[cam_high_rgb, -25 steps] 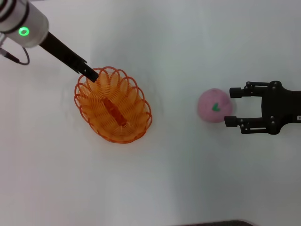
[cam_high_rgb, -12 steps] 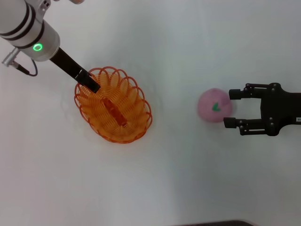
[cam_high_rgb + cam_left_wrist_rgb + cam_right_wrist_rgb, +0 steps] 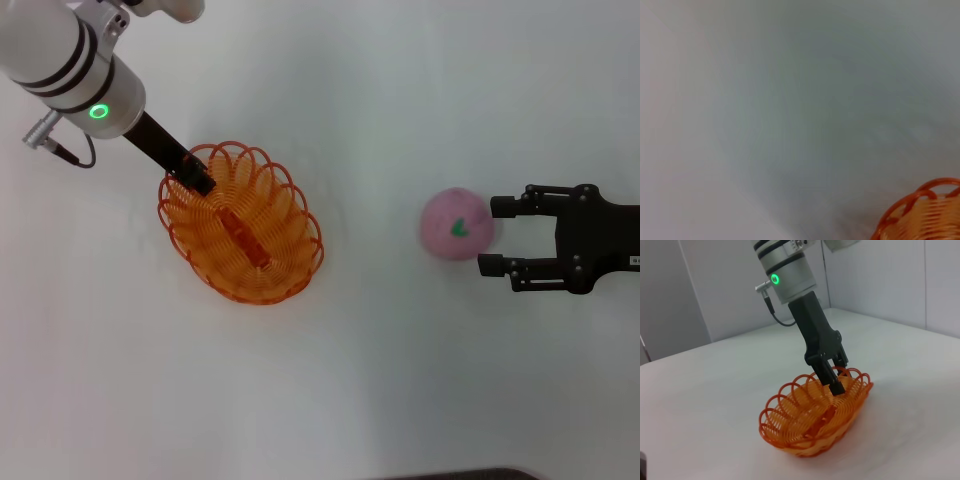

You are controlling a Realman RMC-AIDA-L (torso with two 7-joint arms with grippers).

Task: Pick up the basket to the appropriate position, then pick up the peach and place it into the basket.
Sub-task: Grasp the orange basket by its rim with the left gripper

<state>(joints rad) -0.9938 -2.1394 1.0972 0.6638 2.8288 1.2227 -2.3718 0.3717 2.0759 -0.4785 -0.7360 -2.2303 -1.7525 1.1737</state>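
The orange wire basket (image 3: 243, 224) rests on the white table, left of centre; its rim also shows in the left wrist view (image 3: 922, 212). My left gripper (image 3: 196, 179) is at the basket's far left rim, fingers still mostly open but closing on the wire loops; the right wrist view shows this too, with the left gripper (image 3: 836, 383) on the basket (image 3: 812, 417). The pink peach (image 3: 456, 224) with a green leaf mark lies on the table to the right. My right gripper (image 3: 492, 235) is open, its fingertips level with the peach's right side. The peach is hidden in both wrist views.
The white table (image 3: 380, 380) extends all around. A dark edge shows at the table's near side (image 3: 460, 474). Grey wall panels stand behind the table in the right wrist view (image 3: 705, 285).
My left arm has swung its upper part toward the right and down in the view, while its fingers stayed at the basket rim. The basket has not moved. The right gripper has barely moved.
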